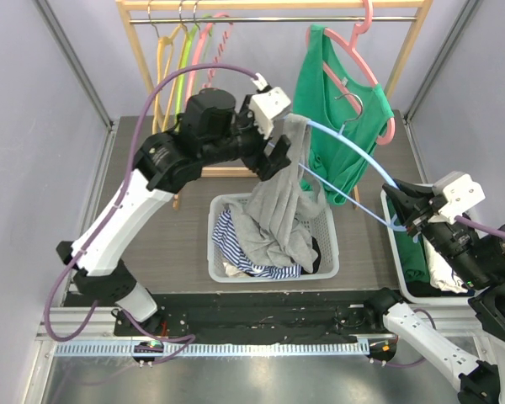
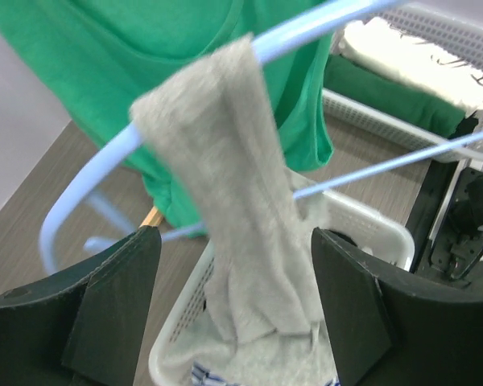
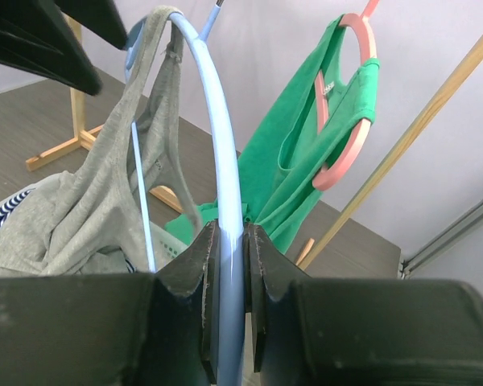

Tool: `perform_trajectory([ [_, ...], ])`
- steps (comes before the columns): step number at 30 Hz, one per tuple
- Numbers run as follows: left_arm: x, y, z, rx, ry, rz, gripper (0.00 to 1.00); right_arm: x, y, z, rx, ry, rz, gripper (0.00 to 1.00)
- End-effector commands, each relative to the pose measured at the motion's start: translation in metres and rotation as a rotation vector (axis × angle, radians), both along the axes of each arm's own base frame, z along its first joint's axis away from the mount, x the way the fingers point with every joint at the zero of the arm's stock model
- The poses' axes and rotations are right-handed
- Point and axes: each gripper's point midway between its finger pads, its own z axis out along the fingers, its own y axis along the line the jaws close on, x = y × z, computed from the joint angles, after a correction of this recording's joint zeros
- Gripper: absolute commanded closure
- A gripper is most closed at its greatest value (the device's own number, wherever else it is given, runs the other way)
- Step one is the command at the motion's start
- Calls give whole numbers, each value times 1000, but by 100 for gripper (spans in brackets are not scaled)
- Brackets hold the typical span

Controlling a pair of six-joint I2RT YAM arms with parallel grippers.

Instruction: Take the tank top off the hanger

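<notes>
Left tool astride tank top

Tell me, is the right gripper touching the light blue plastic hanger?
Touching. The right wrist view shows the right gripper shut on the light blue plastic hanger, one finger pressed against each side of its rod.

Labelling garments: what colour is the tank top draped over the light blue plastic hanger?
Plain grey tank top, clearest in the left wrist view.
</notes>
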Motion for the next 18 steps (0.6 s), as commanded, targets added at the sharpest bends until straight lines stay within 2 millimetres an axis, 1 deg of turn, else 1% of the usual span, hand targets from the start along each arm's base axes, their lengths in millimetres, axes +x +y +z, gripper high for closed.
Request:
perform_trajectory([
  [1,-3,-38,21,-72,-52,-38,19,-1,-3,35,49,-124,-9,99],
  [4,-5,-50,25,-79,-68,-35,19,-3,-4,35,49,-124,-9,99],
  [7,-4,-50,25,-72,-84,-24,21,-4,-4,31,45,-118,-8,99],
  [9,-2,-49,23,-58,-97,-4,24,-4,-3,28,45,-112,-3,99],
  [12,3,-45,22,-43,-109,33,37,-4,-2,24,44,-106,0,99],
  [13,3,-42,22,-41,-113,38,43,-3,-2,23,42,-102,0,99],
  [15,3,-39,22,-32,-125,48,49,-3,-2,20,42,-96,0,99],
  [16,2,-36,21,-22,-130,50,54,-5,-3,20,43,-97,-2,99],
  [18,4,-33,19,-6,-147,62,58,-6,-4,21,47,-98,-3,99],
])
